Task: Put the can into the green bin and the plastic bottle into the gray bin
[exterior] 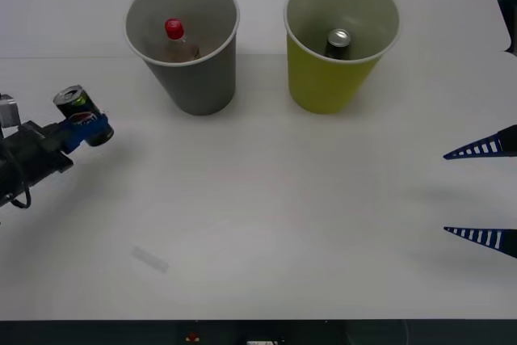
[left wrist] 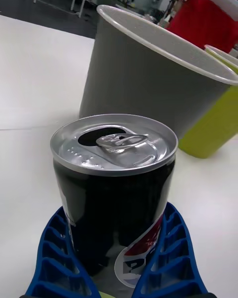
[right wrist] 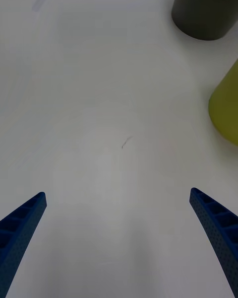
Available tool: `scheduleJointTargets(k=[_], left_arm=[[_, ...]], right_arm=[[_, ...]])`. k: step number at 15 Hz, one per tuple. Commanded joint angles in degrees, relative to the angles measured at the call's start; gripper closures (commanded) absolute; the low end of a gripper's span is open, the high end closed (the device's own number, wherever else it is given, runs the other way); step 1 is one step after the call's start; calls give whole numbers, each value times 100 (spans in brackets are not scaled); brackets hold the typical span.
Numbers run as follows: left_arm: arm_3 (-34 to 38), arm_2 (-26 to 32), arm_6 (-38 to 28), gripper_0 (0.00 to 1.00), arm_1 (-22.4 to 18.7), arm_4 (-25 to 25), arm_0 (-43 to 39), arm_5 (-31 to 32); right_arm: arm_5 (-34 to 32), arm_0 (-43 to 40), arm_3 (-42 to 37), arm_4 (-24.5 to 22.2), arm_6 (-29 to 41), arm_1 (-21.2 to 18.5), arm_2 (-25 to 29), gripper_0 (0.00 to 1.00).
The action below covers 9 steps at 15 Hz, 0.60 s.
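Clamped between the blue ribbed fingers of the left gripper (exterior: 90, 128), the can (exterior: 74, 103) is held at the table's left side, its silver top and pull tab tilted. Just beyond that gripper the gray bin (exterior: 187, 54) is seen, with the plastic bottle (exterior: 178, 40) inside it. Farther off, a plain dark can (exterior: 338, 42) is contained in the green bin (exterior: 335, 78). The right gripper (exterior: 483, 191) is parked with fingers spread wide, well apart from both bins.

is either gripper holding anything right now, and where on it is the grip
The left gripper holds the small dark drink can with silver top, its jaws closed around the lower body, below the top. The right gripper is open and holds nothing.
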State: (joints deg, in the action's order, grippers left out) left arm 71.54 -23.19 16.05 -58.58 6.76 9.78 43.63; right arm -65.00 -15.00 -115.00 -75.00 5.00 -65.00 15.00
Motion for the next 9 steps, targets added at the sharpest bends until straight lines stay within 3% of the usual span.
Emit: scheduleJointTargets(k=[1,4,7,9], left_arm=[[669,931,-1289,100,-93,1478,-460,-12],[1503,1871,-2800,100,-101,3051,-917,-3],[2145,2434,-3969,100,-101,4132,-1066,120],[2374,2706,-4611,100,-101,4589,-1075,418]], right_arm=[[0,0,0,0,0,0,0,0],[0,0,0,0,0,0,0,0],[0,0,0,0,0,0,0,0],[0,0,0,0,0,0,0,0]])
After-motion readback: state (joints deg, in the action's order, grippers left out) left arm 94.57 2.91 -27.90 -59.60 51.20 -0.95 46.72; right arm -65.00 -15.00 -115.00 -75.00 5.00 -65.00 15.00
